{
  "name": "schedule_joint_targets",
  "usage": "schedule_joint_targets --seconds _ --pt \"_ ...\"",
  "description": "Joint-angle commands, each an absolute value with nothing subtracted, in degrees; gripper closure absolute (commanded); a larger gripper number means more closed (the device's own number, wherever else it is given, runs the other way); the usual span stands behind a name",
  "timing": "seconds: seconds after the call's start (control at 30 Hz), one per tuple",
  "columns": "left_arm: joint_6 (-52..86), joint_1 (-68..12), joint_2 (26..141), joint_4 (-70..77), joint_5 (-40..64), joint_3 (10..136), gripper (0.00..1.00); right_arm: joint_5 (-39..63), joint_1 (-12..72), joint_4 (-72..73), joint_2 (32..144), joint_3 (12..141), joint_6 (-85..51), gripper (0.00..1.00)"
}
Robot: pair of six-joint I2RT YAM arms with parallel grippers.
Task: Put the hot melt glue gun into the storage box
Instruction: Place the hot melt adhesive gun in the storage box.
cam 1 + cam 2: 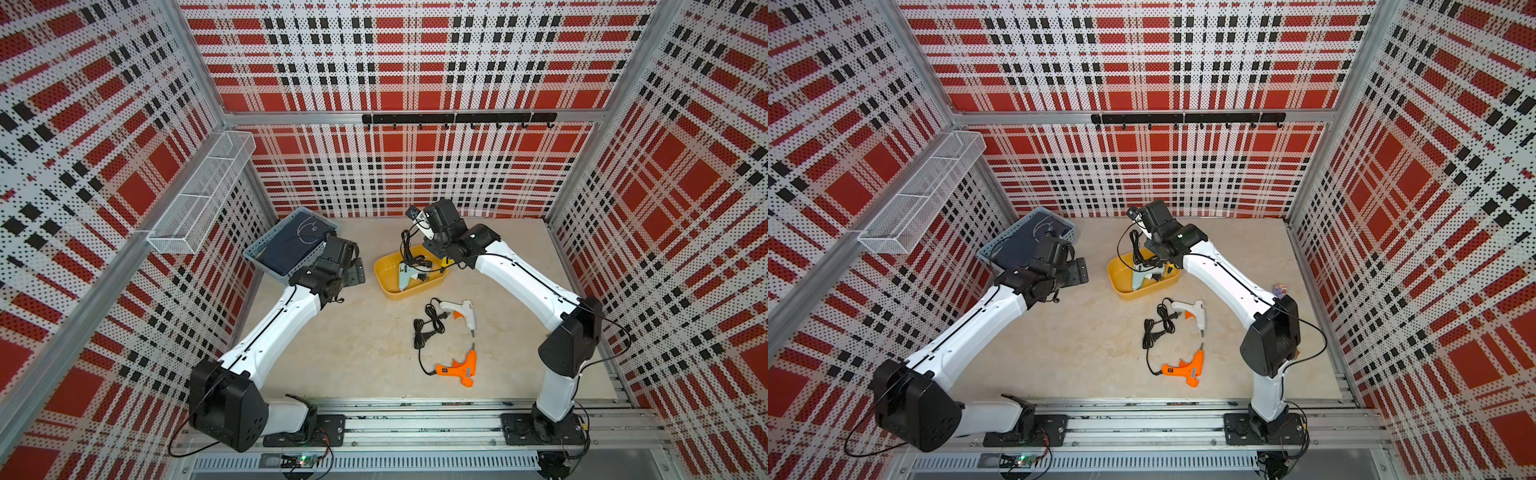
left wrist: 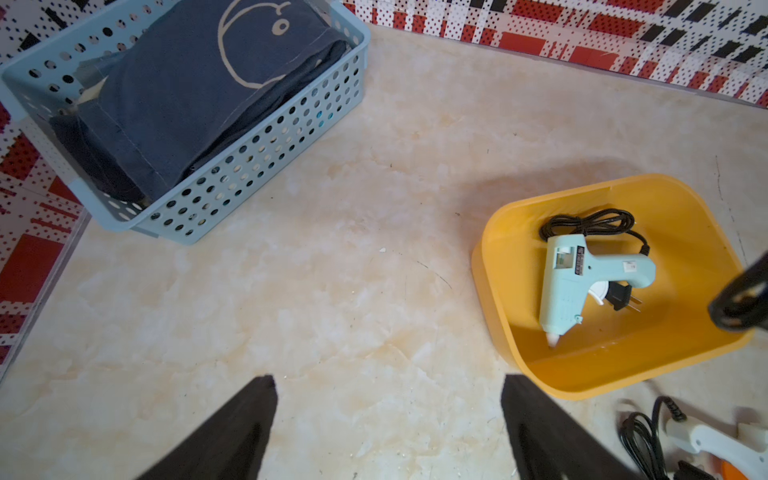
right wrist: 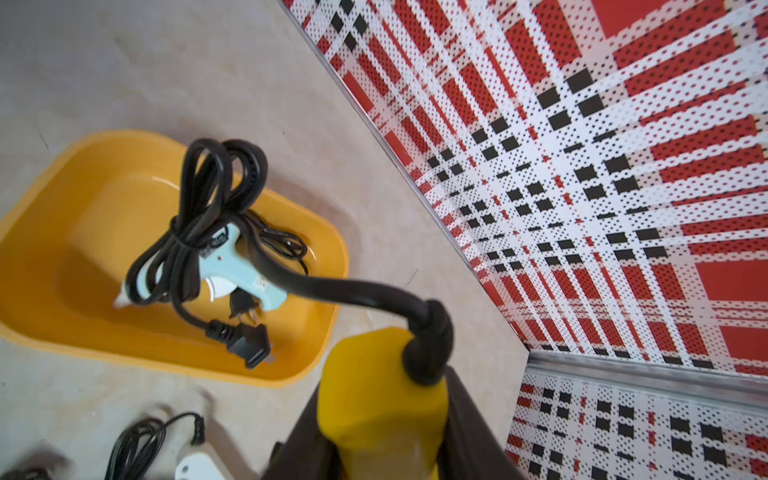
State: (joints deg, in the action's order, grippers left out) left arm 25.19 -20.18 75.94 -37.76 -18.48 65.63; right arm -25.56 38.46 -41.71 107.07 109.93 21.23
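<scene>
Held glue gun [image 3: 374, 395], three more [image 1: 403, 277] [image 1: 457, 309] [image 1: 459, 368], one box [image 1: 409, 293]

Plaid pegboard walls [image 1: 415, 62], beige marbled floor [image 1: 353, 332]

The shallow yellow box [image 1: 409, 294] holds a mint gun [image 1: 403, 276] lying flat. A yellow gun [image 3: 382, 407] is held aloft at its 3 o'clock rim. The white gun [image 1: 459, 309] and orange gun [image 1: 461, 368] lie at 6 o'clock.

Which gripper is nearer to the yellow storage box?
Right. The right gripper, holding a yellow glue gun, hangs at the storage box rim; the left gripper, open, stands apart beside it.
</scene>
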Motion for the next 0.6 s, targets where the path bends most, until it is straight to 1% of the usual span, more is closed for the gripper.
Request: schedule_joint_targets --seconds 0.0,0.13,0.27,0.37,0.47,0.5,0.57 --pt "25.75 -19.13 73.42 -37.02 -19.07 64.50 0.09 -23.68 38.41 -41.02 108.19 115.22 16.36 1.00" --pt "25.67 -18.23 72.63 -37.00 -18.72 63.73 0.09 -25.06 38.94 -38.47 108.85 113.15 19.82 1.00" --pt "25.42 -17.76 72.75 -36.96 -18.46 63.63 0.09 -24.72 38.88 -39.14 110.72 115.65 17.44 0.98" --pt "25.31 -17.67 73.12 -36.83 -18.29 63.83 0.09 -22.52 38.63 -44.58 114.45 122.66 8.43 0.98" --pt "25.14 -17.60 73.39 -36.80 -18.28 63.91 0.09 -22.42 38.12 -54.63 121.04 135.15 -6.56 0.99" --pt "25.06 -17.53 73.40 -36.75 -18.28 63.81 0.09 -20.81 37.77 -57.37 122.70 138.03 -12.10 0.99" --pt "24.92 -17.40 73.35 -36.57 -18.19 63.68 0.09 -16.99 37.11 -58.52 123.10 137.25 -22.09 0.99"
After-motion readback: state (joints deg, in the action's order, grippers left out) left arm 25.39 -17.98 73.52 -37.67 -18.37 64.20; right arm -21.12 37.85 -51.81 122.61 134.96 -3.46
